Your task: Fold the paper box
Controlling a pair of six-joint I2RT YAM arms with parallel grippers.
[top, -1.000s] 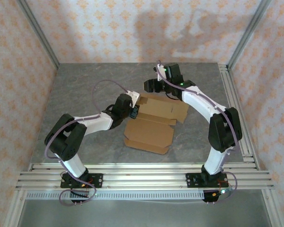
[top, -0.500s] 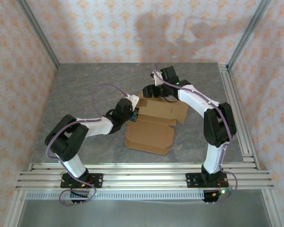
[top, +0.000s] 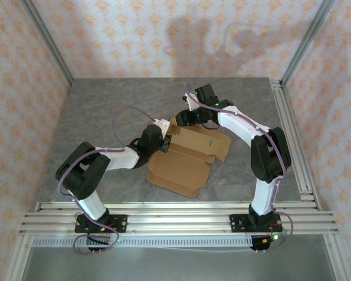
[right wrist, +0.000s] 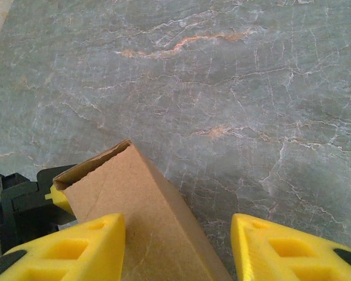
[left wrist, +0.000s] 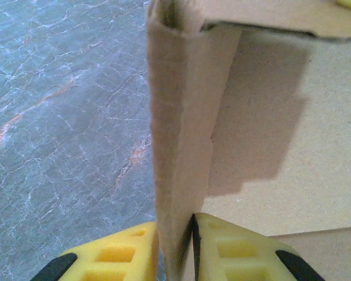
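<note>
The paper box (top: 181,170) is brown cardboard, partly folded, in the middle of the grey table (top: 105,111). My left gripper (top: 164,142) is at its left side. In the left wrist view the left gripper (left wrist: 175,249) is shut on an upright side wall (left wrist: 181,134), with the flat inner panel (left wrist: 304,170) to the right. My right gripper (top: 188,117) is over the box's far left corner. In the right wrist view the right gripper (right wrist: 178,249) stands open astride a raised cardboard corner (right wrist: 140,228). That corner lies against the left finger (right wrist: 76,246), with a gap to the right finger.
Aluminium rails (top: 175,212) carry both arm bases along the near edge. Another rail (top: 289,134) runs along the table's right side. Patterned walls close in the left, back and right. Bare table surrounds the box.
The box's near panel has swung toward the near left. My right gripper has come nearer and down over the far left corner, its jaws narrowing. The left gripper stays on the side wall.
</note>
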